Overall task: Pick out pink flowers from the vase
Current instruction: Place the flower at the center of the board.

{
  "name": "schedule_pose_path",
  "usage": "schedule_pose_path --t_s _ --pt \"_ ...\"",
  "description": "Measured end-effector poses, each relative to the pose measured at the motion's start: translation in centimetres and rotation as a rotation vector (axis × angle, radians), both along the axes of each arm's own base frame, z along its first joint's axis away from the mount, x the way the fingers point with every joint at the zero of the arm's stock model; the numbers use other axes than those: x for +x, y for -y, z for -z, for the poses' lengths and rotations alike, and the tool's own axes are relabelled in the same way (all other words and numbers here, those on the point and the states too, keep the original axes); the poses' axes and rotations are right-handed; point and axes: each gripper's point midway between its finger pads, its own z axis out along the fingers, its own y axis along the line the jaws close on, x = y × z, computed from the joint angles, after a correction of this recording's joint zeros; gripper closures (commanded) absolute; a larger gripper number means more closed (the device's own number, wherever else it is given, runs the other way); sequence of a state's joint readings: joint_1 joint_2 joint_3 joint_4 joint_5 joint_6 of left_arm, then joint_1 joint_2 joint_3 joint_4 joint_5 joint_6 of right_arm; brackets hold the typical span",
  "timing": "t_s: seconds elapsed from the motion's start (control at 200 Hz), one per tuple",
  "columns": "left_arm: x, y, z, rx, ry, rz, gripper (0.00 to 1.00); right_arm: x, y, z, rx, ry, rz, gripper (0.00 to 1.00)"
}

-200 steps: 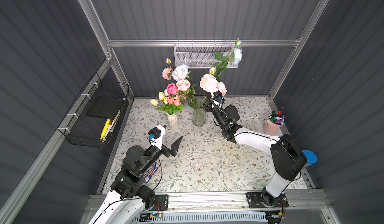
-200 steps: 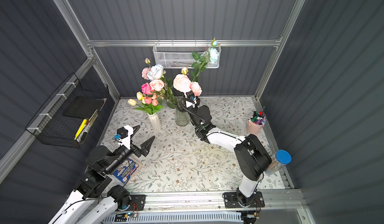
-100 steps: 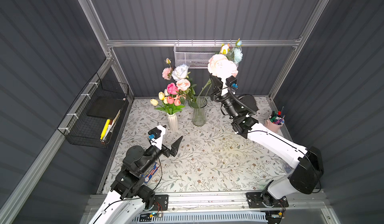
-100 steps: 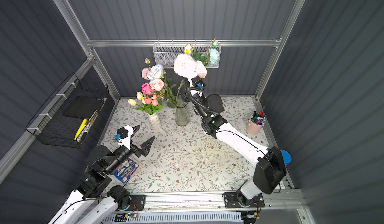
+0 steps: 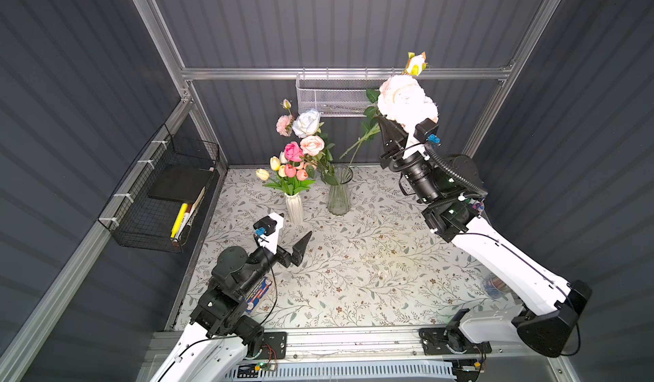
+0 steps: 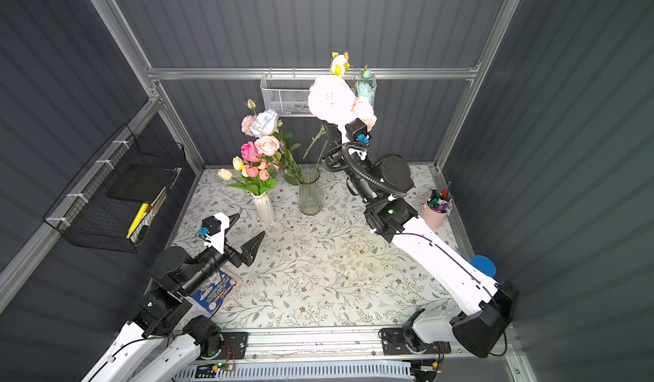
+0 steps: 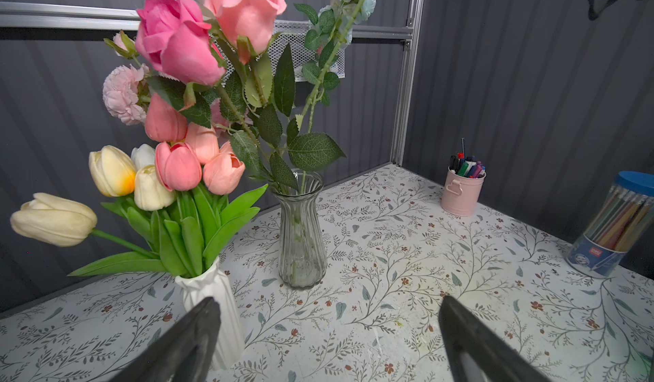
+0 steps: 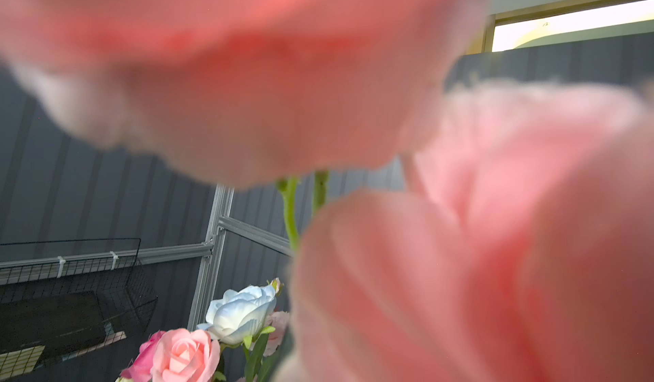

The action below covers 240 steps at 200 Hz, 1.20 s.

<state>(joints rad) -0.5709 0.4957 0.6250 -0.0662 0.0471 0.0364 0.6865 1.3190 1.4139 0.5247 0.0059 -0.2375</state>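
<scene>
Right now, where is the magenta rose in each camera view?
In both top views: magenta rose left of centre, just above the pink tulips.
Left wrist: close and large, above those tulips.
Right wrist: partly hidden, lower than the white rose.
Shared landmark: the pale pink rose right beside it in every view.

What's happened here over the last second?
The right gripper, shut on the pink flowers, rose high, pulling their stems up from the glass vase; the stem ends now hang near its mouth. The left gripper stayed open and still. The white vase and remaining flowers did not move.
</scene>
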Motion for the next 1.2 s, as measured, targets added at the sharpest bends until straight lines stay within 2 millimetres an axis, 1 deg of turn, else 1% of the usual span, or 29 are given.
schedule_pose_path --t_s 0.095,0.205,0.38,0.47,0.54,0.61,0.69,0.735,0.78,0.901,1.036,1.101,1.151,1.201 --pt "0.1 0.0 0.1 0.004 -0.002 0.0 0.02 -0.9 0.8 0.0 -0.023 -0.03 0.001 1.0" --pt "0.2 0.1 0.3 0.008 -0.008 -0.001 0.02 -2.6 2.2 -0.8 -0.041 -0.054 0.002 1.0" --pt "0.4 0.2 0.5 0.015 -0.013 -0.004 0.02 -5.9 5.6 -2.9 -0.018 -0.128 0.006 1.0" --pt "0.4 0.2 0.5 0.016 -0.014 -0.004 0.02 -6.5 7.5 -3.1 -0.011 -0.212 0.032 1.0" --pt "0.5 0.2 0.6 0.018 -0.017 -0.004 0.02 -6.0 9.2 -2.2 -0.006 -0.287 0.074 1.0" --pt "0.5 0.3 0.7 0.02 -0.02 -0.004 0.02 -4.7 11.1 0.0 -0.007 -0.388 0.132 1.0" --pt "0.6 0.3 0.8 0.021 -0.022 -0.004 0.02 -2.3 13.6 3.2 0.016 -0.533 0.218 1.0" --pt "0.6 0.3 0.8 0.022 -0.023 -0.004 0.02 -0.8 15.0 5.3 0.032 -0.614 0.268 1.0" --pt "0.6 0.3 0.8 0.022 -0.023 -0.004 0.02 0.7 16.4 7.8 0.046 -0.709 0.322 1.0" --pt "0.6 0.3 0.8 0.021 -0.022 -0.004 0.02 4.0 19.1 13.7 0.055 -0.917 0.428 1.0" --pt "0.6 0.3 0.8 0.021 -0.022 -0.004 0.02 7.6 20.8 20.0 0.038 -1.135 0.508 1.0" --pt "0.6 0.3 0.8 0.021 -0.022 -0.003 0.02 9.4 21.0 23.1 0.022 -1.238 0.518 1.0" --pt "0.6 0.3 0.8 0.021 -0.022 -0.003 0.01 10.8 20.8 25.7 -0.014 -1.325 0.512 1.0" --pt "0.6 0.3 0.8 0.021 -0.022 -0.003 0.01 12.1 20.6 27.6 -0.047 -1.385 0.511 1.0"
